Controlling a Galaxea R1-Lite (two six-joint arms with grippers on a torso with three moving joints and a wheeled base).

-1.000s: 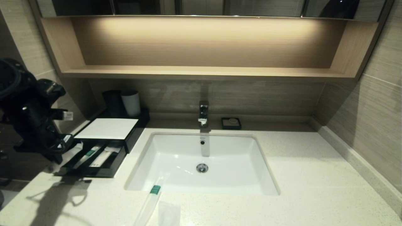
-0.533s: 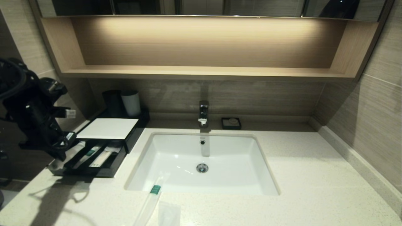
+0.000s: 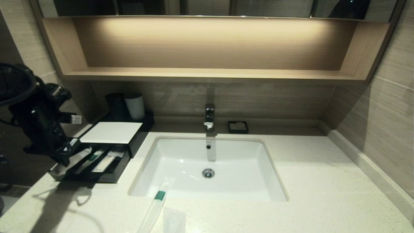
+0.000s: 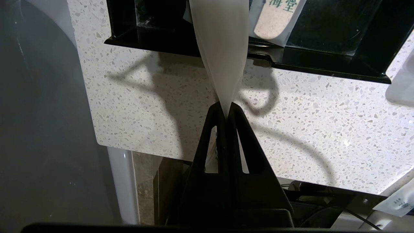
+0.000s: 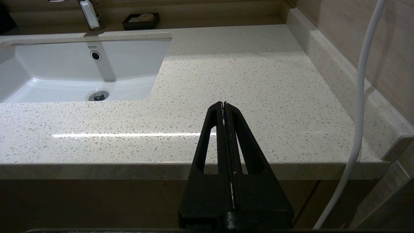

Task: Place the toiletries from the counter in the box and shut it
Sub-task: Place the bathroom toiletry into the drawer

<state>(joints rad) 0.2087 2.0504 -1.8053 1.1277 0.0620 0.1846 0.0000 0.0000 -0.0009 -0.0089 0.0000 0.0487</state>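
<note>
My left gripper [image 3: 63, 160] is shut on one end of a slim clear sachet [image 4: 223, 48], at the front left of the box's open drawer [image 3: 110, 176]. The sachet's far end reaches over the drawer's front wall [image 4: 323, 69]. Two more sachets [image 3: 98, 160] lie inside the drawer, one with a green band. The box [image 3: 111, 132] has a white top panel. On the counter [image 3: 307, 181] in front of the basin lie a green-tipped sachet [image 3: 154, 207] and a small clear packet [image 3: 173, 220]. My right gripper [image 5: 223, 104] is shut and empty by the counter's front right edge.
The white basin [image 3: 239, 155] with a faucet [image 3: 209, 117] sits mid-counter. A small black dish [image 3: 238, 127] stands behind it. Black and white cups [image 3: 126, 106] stand behind the box. A wooden shelf [image 3: 207, 74] hangs above. Walls close in on both sides.
My left arm has moved a little to the right and toward the open drawer, carrying the sachet with it. Nothing else has moved.
</note>
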